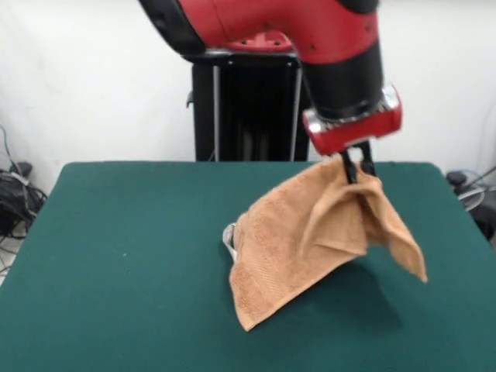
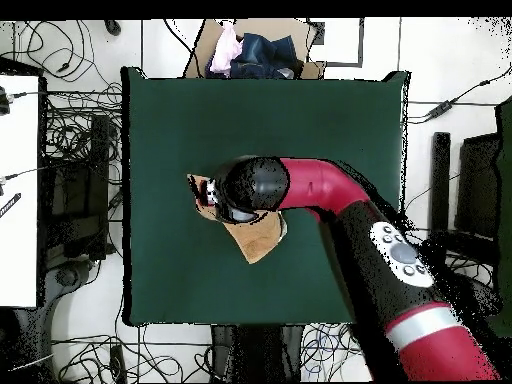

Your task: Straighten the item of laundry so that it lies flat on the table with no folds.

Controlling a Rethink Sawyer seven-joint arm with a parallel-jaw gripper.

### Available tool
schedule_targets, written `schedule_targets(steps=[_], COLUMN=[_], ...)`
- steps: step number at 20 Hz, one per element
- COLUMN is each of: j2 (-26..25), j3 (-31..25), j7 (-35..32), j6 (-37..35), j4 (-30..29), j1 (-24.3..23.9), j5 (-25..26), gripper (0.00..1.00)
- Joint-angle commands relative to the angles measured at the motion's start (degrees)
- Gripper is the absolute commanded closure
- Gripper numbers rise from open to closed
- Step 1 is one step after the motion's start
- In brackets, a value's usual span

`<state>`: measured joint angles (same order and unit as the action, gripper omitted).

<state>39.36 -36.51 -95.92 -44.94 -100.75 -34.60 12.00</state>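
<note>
The red and black arm (image 1: 310, 35) came down from above, its black wrist section ending in a red collar, below which the claw (image 1: 356, 167) pointed down at a slant with its dark fingers (image 1: 349, 167) pinched together on the top of a towel (image 1: 310, 232), which hung from them. Seen from overhead, the arm (image 2: 400, 260) stretched out from the base, bent at an elbow and ended in a black rounded wrist that hid the claw beneath it.

One towel (image 1: 302, 240) hung above one green table (image 1: 116, 263), held by one gripper (image 1: 358, 164). One cardboard box (image 2: 262, 52) of clothes stood beside the table.
</note>
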Motion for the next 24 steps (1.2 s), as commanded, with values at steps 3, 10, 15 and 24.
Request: schedule_targets(steps=[3,10,15,24], j2=[-6.4,-9.5,-14.6,-17.8], j3=[11.3,18.7,19.4,19.1], j7=[-17.0,-14.7,-13.2,-15.6], j6=[8.1,6.4,10.3,14.3], j4=[-0.8,5.7,8.3,9.1], j1=[4.6,10.0,10.9,13.9], j5=[-0.2,2.6,0.6,-4.3], gripper=[1.0,1.0,1.0,1.0])
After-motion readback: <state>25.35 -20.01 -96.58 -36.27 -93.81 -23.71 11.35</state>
